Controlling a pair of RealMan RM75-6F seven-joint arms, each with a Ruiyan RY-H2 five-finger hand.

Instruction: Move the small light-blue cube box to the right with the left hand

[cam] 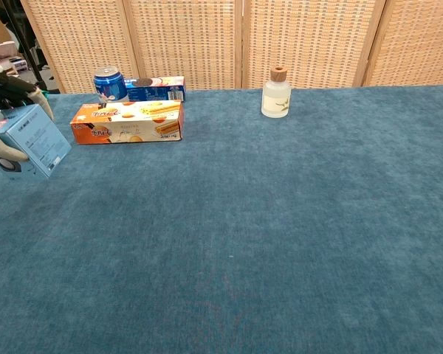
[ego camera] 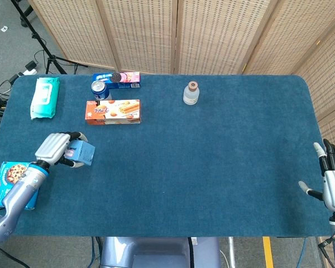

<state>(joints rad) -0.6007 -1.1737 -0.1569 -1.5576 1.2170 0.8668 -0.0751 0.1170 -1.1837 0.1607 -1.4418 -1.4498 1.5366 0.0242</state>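
Observation:
The small light-blue cube box (ego camera: 81, 153) is held in my left hand (ego camera: 54, 148), a little left of the table's middle-left area. In the chest view the same box (cam: 35, 140) appears tilted at the left edge, with the left hand's fingers (cam: 7, 85) wrapped over its top and side. The box hangs above the cloth. My right hand (ego camera: 334, 176) hovers beyond the table's right edge, fingers spread and holding nothing.
An orange biscuit box (ego camera: 113, 111), a blue can (ego camera: 99, 89) and a blue-pink cookie packet (ego camera: 121, 79) lie at the back left. A green wipes pack (ego camera: 44, 96) and a cookie box (ego camera: 10, 178) sit at the left. A small bottle (ego camera: 191, 92) stands at back centre.

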